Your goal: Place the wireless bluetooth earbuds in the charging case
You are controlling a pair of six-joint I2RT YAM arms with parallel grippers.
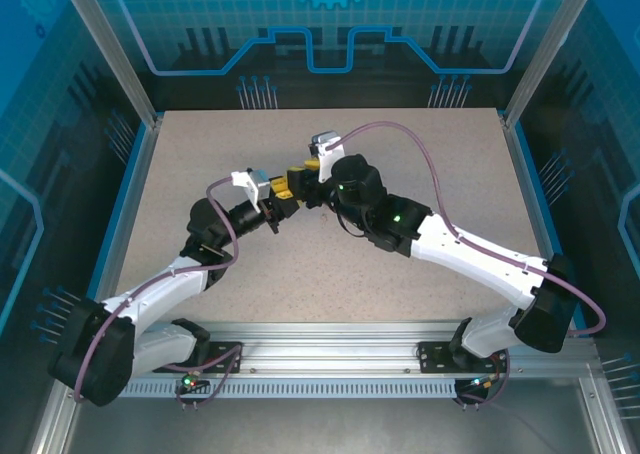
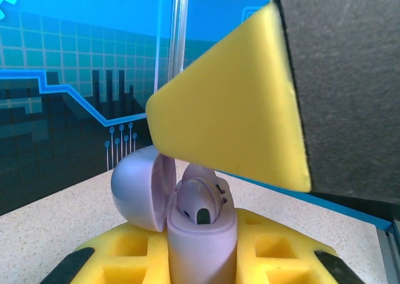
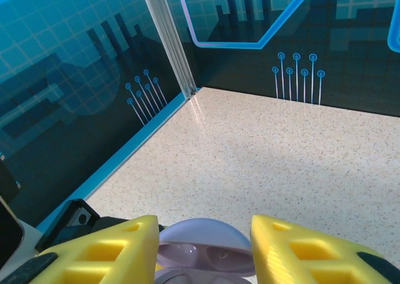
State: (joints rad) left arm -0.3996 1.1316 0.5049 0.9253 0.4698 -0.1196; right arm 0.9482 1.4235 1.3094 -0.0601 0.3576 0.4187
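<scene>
A lilac charging case (image 2: 201, 249) stands upright between the yellow fingers of my left gripper (image 2: 200, 240), which is shut on it. The case's round lid (image 2: 139, 184) hangs open to the left. A lilac earbud (image 2: 199, 199) sits in the case's well, its dark tip facing me. One yellow finger (image 2: 231, 121) of my right gripper hovers just above the case without touching it. In the right wrist view my right gripper (image 3: 203, 249) is open, its fingers (image 3: 115, 253) on either side of the open lid (image 3: 200, 234). From above, the left gripper (image 1: 288, 196) and right gripper (image 1: 305, 174) meet mid-table.
The speckled beige table (image 1: 420, 174) stretches out around both grippers. Blue patterned walls close it in on three sides, with a metal corner post (image 3: 165, 40) at the back. An aluminium rail (image 1: 330, 364) carries both arm bases at the near edge.
</scene>
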